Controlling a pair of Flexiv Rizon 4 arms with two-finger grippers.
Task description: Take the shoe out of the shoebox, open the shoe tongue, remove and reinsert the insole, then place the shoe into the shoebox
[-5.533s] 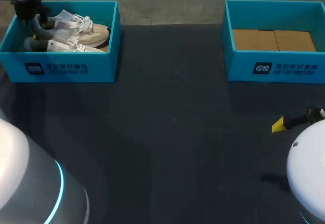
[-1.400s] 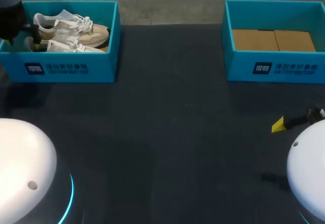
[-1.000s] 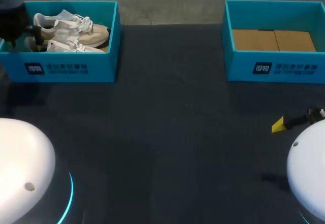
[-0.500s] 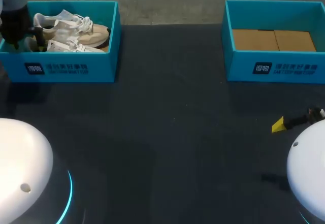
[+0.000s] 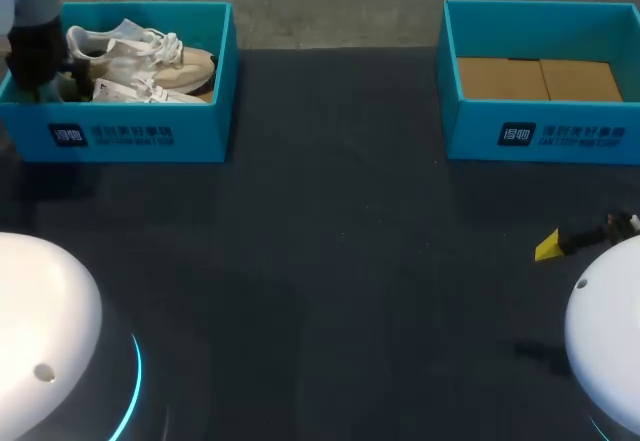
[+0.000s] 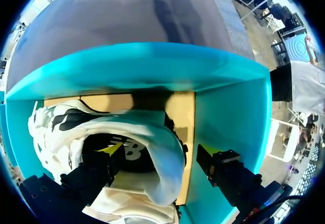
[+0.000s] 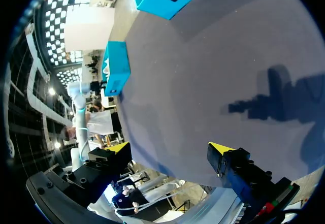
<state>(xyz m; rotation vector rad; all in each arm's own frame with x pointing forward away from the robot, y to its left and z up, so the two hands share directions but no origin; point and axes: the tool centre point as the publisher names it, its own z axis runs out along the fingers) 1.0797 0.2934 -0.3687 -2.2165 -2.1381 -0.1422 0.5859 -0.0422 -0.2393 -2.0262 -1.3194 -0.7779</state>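
A white and beige sneaker lies in the teal shoebox at the table's far left, beside a second shoe. My left arm hangs over the box's left end, at the sneaker's heel. In the left wrist view my left gripper straddles the heel collar of the shoe. One finger sits inside the shoe's opening. The other stands outside, by the box wall, with a gap to the heel. My right gripper is open above bare table, holding nothing.
A second teal box with a cardboard floor stands at the far right. Near the table's right edge, my right gripper's yellow fingertip shows. Dark tabletop stretches between the two boxes.
My left arm has shifted across the box's left end, closing in on the sneaker's heel. The right arm has not moved.
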